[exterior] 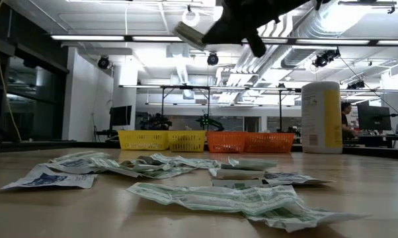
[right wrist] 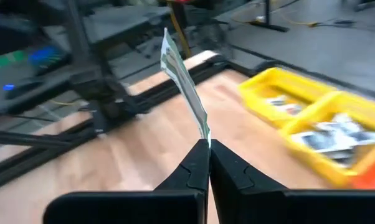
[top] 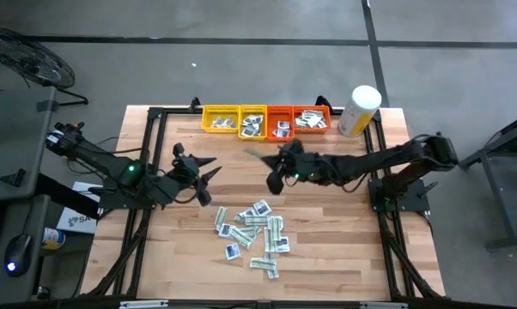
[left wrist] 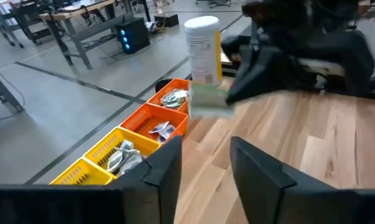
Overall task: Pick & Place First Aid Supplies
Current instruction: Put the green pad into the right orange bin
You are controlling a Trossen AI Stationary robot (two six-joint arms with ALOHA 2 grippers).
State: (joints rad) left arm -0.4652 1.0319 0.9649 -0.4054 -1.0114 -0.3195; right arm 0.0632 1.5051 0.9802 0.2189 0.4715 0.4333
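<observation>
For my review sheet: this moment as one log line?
right gripper: shut on strip packet, lifted | left gripper: open, empty | trays: part-filled

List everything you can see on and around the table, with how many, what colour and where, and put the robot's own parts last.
packets: loose pile, white and green, middle of table
held packet: one, white-green strip, in right pincer
yellow trays: two, far edge, packets inside
orange trays: two, right of the yellow ones, packets inside
canister: one, white and yellow, far right corner
table: one, light wood
left pincer: open, empty, left of centre
right pincer: shut on held packet, near trays
</observation>
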